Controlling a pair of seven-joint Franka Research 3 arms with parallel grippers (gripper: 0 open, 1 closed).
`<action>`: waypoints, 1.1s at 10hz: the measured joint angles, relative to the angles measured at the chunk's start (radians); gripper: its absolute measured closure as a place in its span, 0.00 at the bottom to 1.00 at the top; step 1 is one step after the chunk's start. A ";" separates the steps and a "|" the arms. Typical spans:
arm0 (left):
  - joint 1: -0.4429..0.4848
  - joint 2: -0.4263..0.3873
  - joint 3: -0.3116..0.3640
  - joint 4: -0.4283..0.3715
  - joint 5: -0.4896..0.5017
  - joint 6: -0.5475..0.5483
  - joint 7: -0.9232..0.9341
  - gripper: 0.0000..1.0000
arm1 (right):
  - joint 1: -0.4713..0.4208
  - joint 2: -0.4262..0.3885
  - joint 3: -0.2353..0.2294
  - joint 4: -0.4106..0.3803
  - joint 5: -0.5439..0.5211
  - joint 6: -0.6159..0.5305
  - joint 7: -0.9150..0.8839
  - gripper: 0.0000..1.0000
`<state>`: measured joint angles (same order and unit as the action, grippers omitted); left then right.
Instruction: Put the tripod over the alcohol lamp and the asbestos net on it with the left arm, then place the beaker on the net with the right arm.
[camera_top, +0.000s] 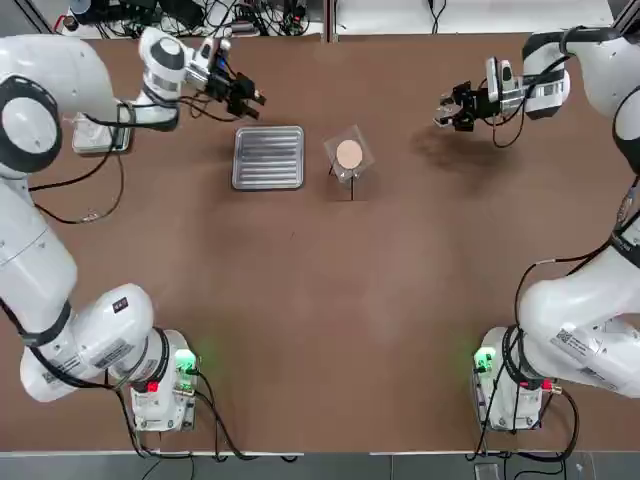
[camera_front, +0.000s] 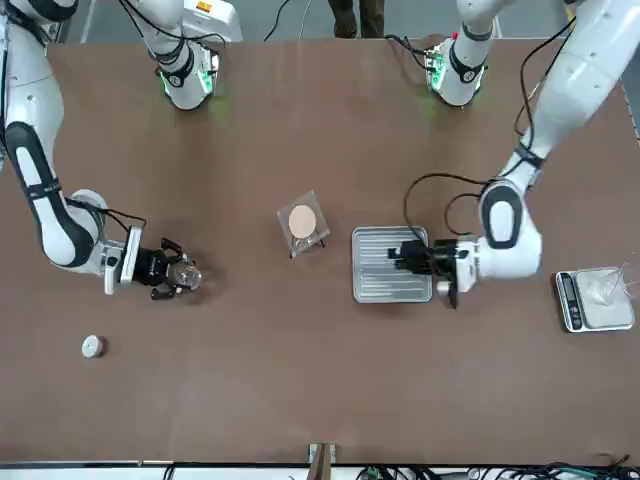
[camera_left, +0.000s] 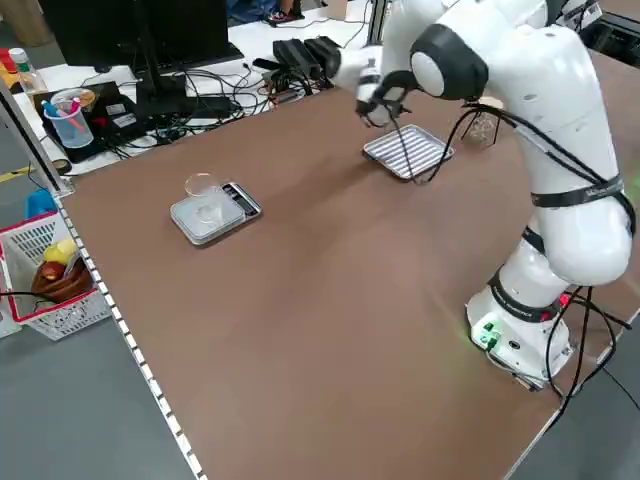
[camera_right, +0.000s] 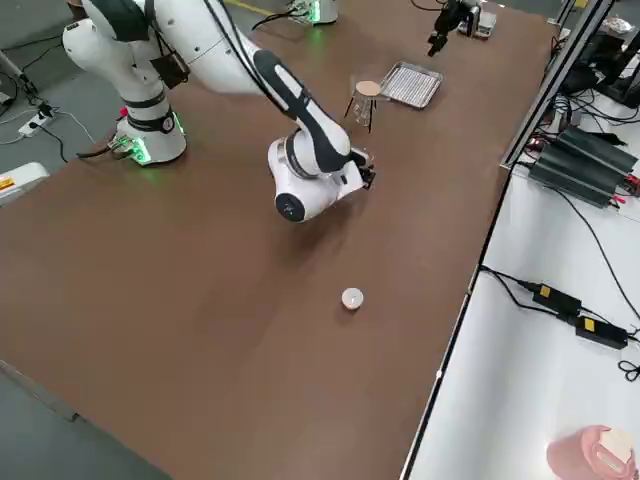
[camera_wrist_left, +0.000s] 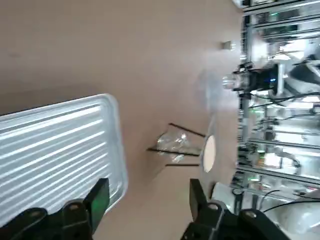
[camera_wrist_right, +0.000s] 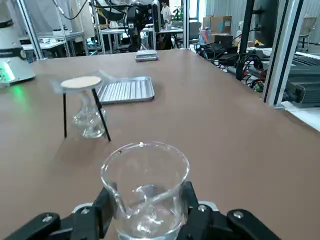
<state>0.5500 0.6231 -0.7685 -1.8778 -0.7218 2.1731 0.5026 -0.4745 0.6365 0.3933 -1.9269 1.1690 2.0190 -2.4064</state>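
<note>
1. Tripod (camera_top: 350, 172): dark thin legs, upright near the table's middle far side, straddling the glass alcohol lamp (camera_wrist_right: 90, 119); just beside the ribbed metal tray (camera_top: 268, 157), apart from it.
2. Asbestos net (camera_top: 348, 153): square mesh with a round pale centre, lying flat on the tripod's top, over the lamp.
3. Beaker (camera_wrist_right: 145, 187): clear glass, upright, pinched between the fingers of the right gripper (camera_top: 452, 108); well apart from the tripod, towards the robot's right.
4. Right gripper: closed around the beaker, wrist turned sideways, just above the table (camera_top: 320, 320) on the far right side.
5. Left gripper (camera_top: 245, 97): fingers spread with nothing between them, near the far left corner of the tray, above the table.
6. Tray: bare, flat on the table, left of the tripod in the top view.
7. Scale (camera_front: 596, 298): small digital balance carrying a clear dish, at the robot's far left.
8. Cap (camera_front: 92, 346): small round white piece, alone on the table beyond the right gripper.
</note>
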 joint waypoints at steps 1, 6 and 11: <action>0.028 -0.059 -0.001 -0.001 0.100 -0.030 -0.108 0.26 | 0.041 -0.017 0.001 -0.009 0.050 0.023 0.017 0.41; 0.155 -0.317 0.005 0.036 0.403 -0.283 -0.417 0.21 | 0.220 -0.173 0.005 -0.108 0.270 0.122 0.133 0.41; 0.191 -0.354 0.007 0.224 0.612 -0.436 -0.553 0.01 | 0.464 -0.308 0.009 -0.172 0.468 0.317 0.217 0.41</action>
<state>0.7415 0.2693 -0.7616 -1.6543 -0.1103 1.7369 -0.0502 -0.0102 0.3289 0.4026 -2.0985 1.6375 2.3359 -2.1899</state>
